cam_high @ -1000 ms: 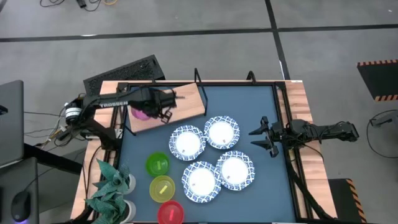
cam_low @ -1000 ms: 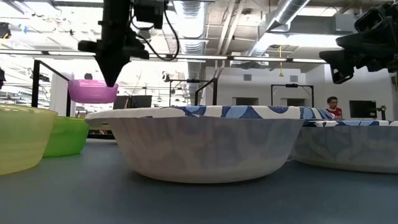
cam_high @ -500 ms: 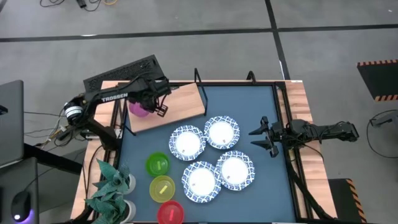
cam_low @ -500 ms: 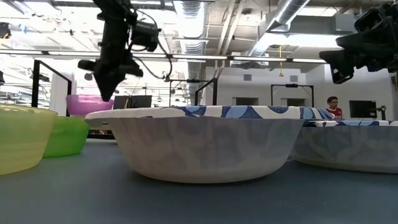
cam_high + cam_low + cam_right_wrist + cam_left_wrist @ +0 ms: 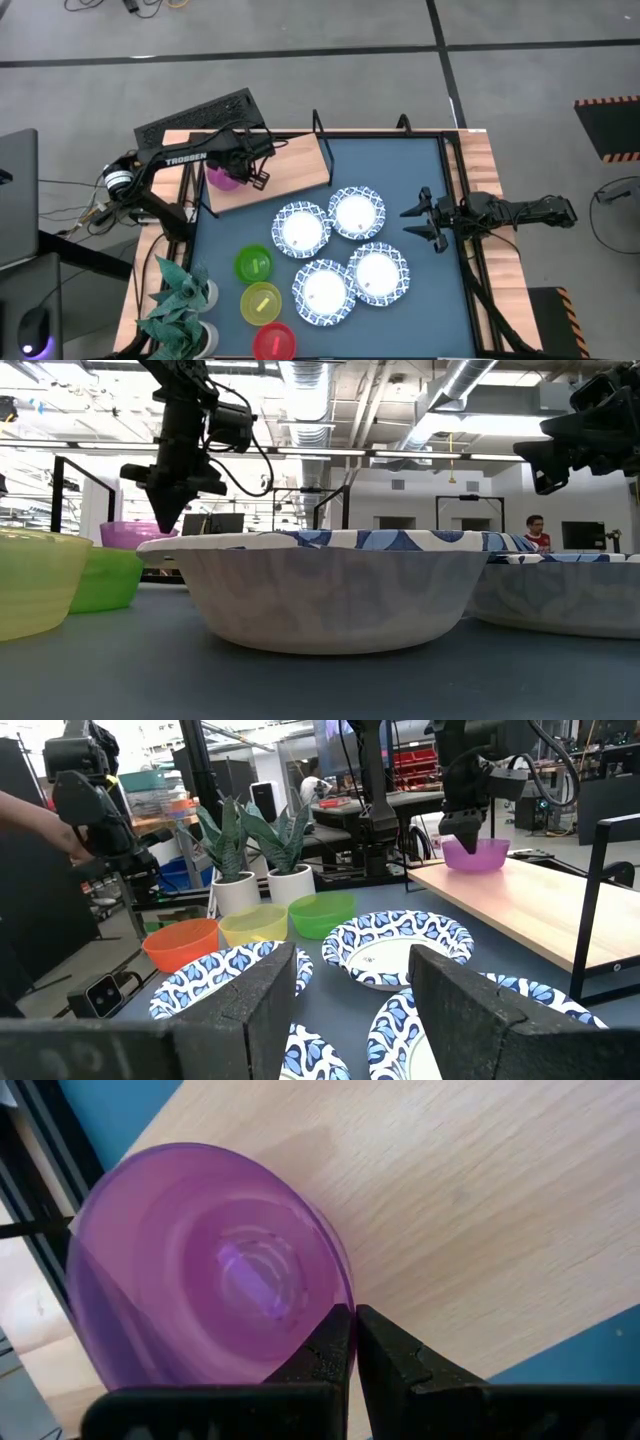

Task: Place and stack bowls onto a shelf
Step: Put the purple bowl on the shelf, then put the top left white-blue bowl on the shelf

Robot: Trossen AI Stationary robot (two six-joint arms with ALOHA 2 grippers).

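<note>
The purple bowl (image 5: 220,177) (image 5: 200,1280) sits at the left end of the light-wood shelf (image 5: 290,165) (image 5: 480,1200), with my left gripper (image 5: 240,174) (image 5: 352,1315) shut on it from above. Four blue-rimmed white bowls (image 5: 302,229) (image 5: 357,212) (image 5: 378,272) (image 5: 323,291) rest on their bases in a cluster on the tabletop. The green (image 5: 254,265), yellow (image 5: 261,303) and red (image 5: 273,341) bowls stand in a column near the left edge. My right gripper (image 5: 420,222) (image 5: 350,970) is open, held above the table's right edge and touching nothing. My left gripper pinches the purple bowl's rim (image 5: 335,1295) on the side facing the shelf's middle, with one finger inside the bowl and one outside. The fingers (image 5: 165,520) come from above, pointing down. The bowl stands upright with its base on the shelf board (image 5: 477,853).
A green leafy plant (image 5: 180,300) stands at the table's near left corner. The shelf's black metal supports (image 5: 322,135) rise at its right end. The rest of the shelf board to the right of the purple bowl is bare wood. A black textured panel lies beyond the far edge.
My left gripper has moved down and toward the table's far left, still shut on the purple bowl. The bowl has gone from hanging above the shelf to standing on its left end. In the last half second it has barely moved.
</note>
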